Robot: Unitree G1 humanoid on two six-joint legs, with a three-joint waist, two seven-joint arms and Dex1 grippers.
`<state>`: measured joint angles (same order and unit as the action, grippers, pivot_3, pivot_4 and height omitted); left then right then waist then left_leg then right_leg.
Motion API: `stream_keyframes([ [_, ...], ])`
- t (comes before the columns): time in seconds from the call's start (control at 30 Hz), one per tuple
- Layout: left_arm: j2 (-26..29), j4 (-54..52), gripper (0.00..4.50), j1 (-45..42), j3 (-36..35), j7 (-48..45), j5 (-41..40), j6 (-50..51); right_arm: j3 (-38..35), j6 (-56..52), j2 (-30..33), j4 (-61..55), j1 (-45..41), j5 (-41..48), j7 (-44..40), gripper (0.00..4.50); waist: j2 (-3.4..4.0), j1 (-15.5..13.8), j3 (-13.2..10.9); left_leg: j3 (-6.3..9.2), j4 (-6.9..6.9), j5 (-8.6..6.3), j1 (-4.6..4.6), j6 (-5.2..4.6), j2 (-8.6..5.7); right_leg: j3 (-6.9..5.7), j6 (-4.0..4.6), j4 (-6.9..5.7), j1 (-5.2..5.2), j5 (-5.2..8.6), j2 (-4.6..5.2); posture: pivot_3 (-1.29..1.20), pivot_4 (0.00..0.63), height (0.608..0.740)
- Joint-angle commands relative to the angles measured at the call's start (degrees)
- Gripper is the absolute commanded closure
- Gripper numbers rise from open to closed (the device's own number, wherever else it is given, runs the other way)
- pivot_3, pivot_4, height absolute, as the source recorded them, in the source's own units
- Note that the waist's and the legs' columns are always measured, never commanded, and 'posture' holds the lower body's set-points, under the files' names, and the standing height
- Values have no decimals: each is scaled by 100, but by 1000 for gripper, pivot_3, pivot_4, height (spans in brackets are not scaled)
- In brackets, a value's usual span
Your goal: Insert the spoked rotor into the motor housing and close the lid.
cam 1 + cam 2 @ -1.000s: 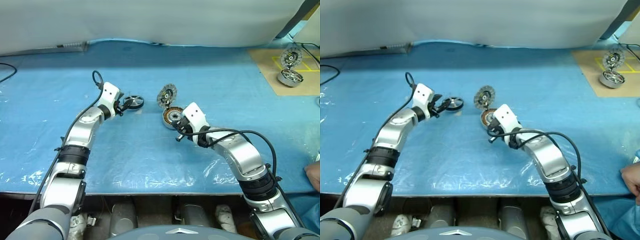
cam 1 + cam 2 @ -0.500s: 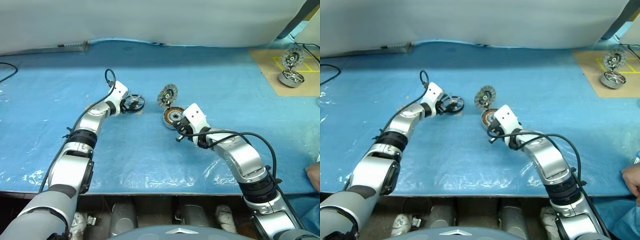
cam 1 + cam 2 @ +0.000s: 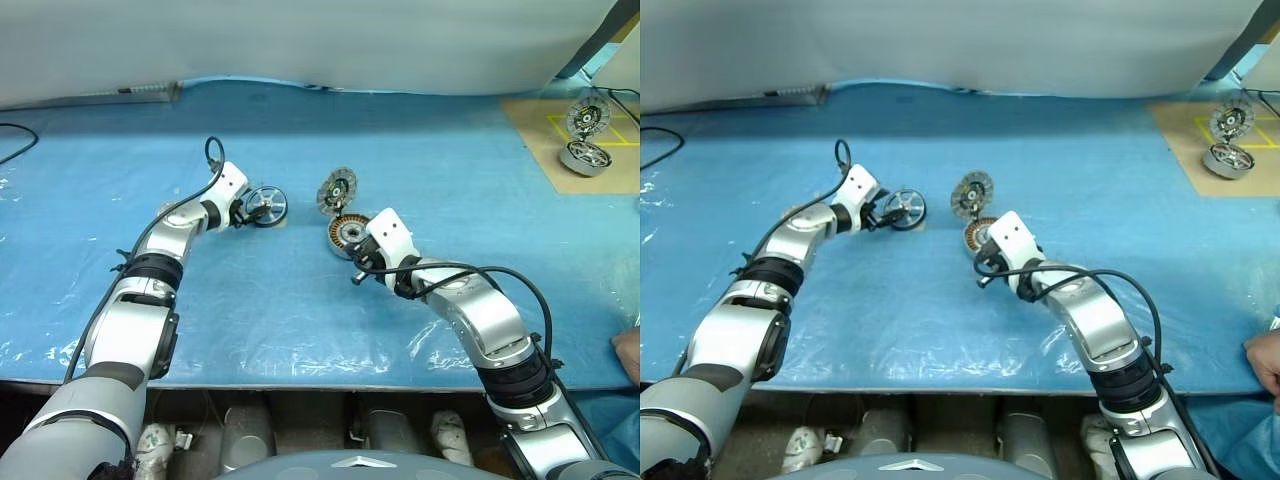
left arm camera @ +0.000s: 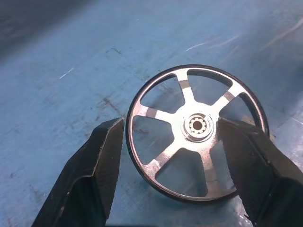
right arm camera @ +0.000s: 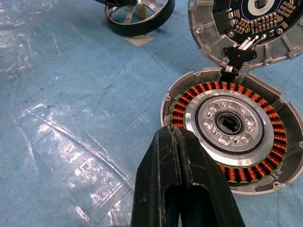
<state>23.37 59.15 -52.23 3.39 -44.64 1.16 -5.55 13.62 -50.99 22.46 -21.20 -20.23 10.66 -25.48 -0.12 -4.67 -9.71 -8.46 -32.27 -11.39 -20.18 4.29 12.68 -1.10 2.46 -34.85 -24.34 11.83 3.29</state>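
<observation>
The spoked rotor, dark-rimmed with silver spokes, stands tipped up on the blue table with its face toward me. My left gripper is part open across its rim, one black finger on each side of the wheel. The motor housing sits at mid-table, its copper windings showing. Its lid stands open and upright at the far edge. My right gripper is shut and empty, its tips at the housing's near rim.
A brown board at the back right carries a second motor unit with its disc raised. A person's hand shows at the right edge. A black cable lies at the far left.
The left arm's elbow has swung in and its wrist has turned. The rotor lay flat and is now tipped up on its rim, facing me. The right arm has not moved.
</observation>
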Motion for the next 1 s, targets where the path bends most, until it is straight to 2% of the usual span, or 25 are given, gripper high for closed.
stream_keyframes([
  [0.03,33,-180,1164,50,22,-190,2,65,-107,25,-12,-190,-71,31,8,4500,0,0,0,0,1,0,0,0,0,0,0,0,0,0,0,0,150,740],
  [0.57,242,-404,1164,245,222,-384,266,536,-96,30,-80,-119,-119,24,59,4500,0,3,0,0,1,0,5,0,0,0,11,-1,4,7,1,0,150,740],
  [1.0,392,-72,1164,108,198,-296,338,515,-98,64,-107,-82,-127,12,86,4500,0,11,0,-1,3,0,7,0,0,0,12,2,4,8,2,0,150,740],
])
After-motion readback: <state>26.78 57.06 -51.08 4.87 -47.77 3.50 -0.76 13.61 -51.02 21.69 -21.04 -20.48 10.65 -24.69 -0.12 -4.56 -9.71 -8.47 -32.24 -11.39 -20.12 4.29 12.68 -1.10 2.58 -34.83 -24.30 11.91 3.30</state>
